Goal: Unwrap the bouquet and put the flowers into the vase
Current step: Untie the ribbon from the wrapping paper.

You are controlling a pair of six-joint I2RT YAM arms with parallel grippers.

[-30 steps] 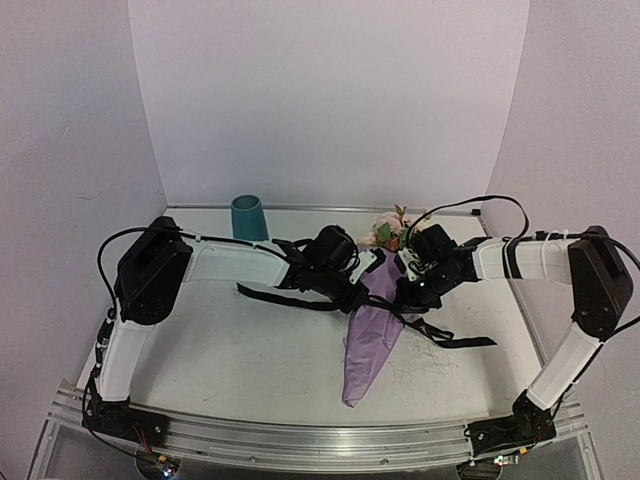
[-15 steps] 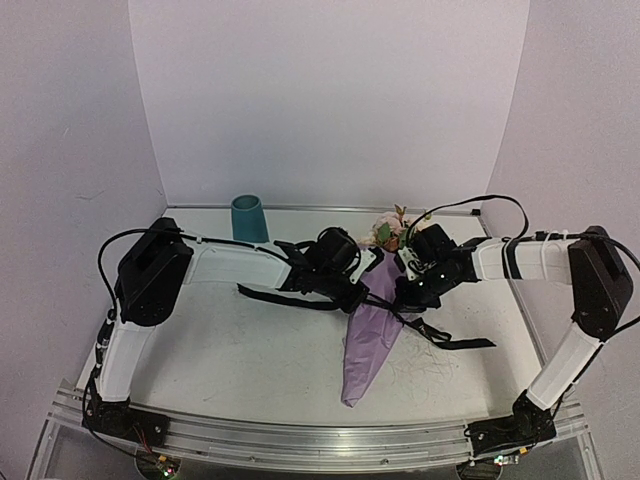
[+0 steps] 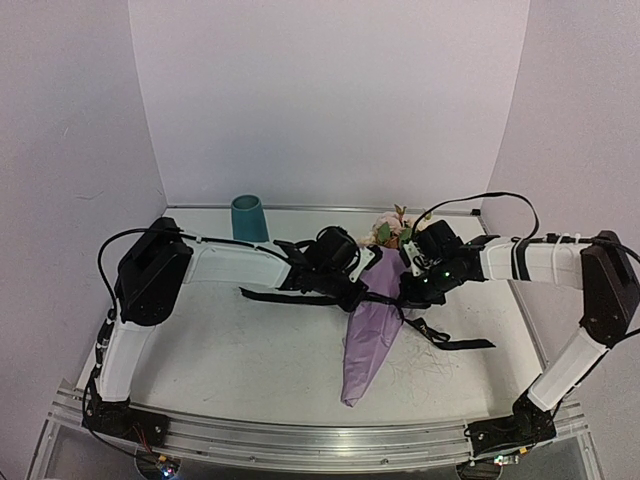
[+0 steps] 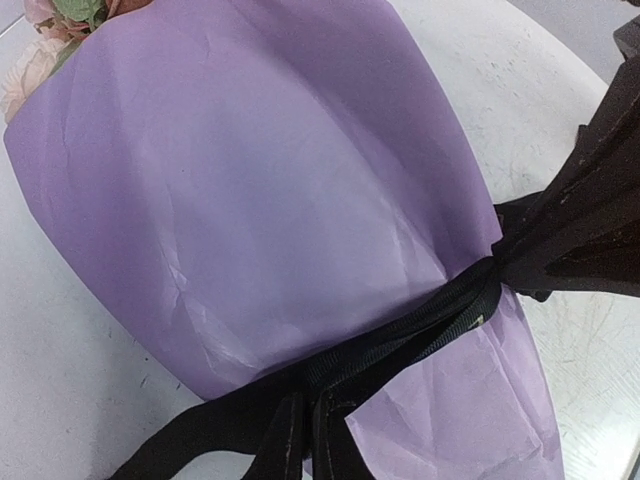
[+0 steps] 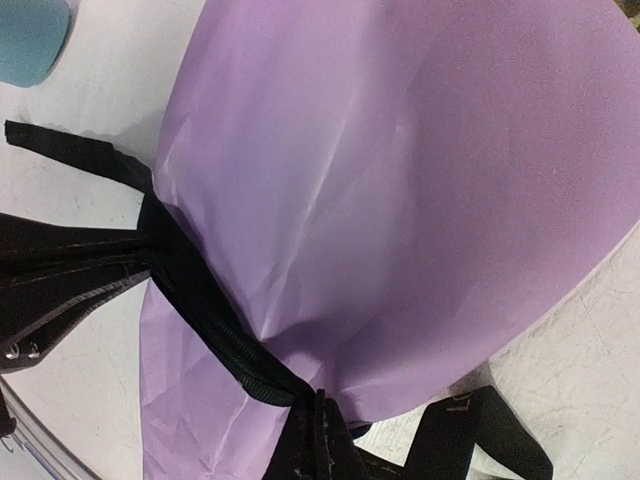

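The bouquet (image 3: 372, 325) lies on the table in a lilac paper cone, tip toward me and roses (image 3: 392, 228) at the far end. A black ribbon (image 4: 400, 335) binds its middle. My left gripper (image 3: 361, 289) is against the cone's left side, and its fingers (image 4: 283, 445) are shut on the ribbon. From the right side, my right gripper (image 3: 406, 294) is shut on the same ribbon (image 5: 215, 325), with its fingers (image 5: 335, 445) pressed together. The teal vase (image 3: 248, 217) stands upright at the back left, apart from both grippers. The stems are hidden in the paper.
One loose ribbon tail (image 3: 268, 296) trails left on the table and another (image 3: 458, 342) trails right. The vase's edge (image 5: 30, 38) shows at the top left of the right wrist view. White walls close the table on three sides.
My right gripper has closed on the ribbon, and that arm's elbow has swung a little outward to the right. The left arm and the bouquet have hardly moved.
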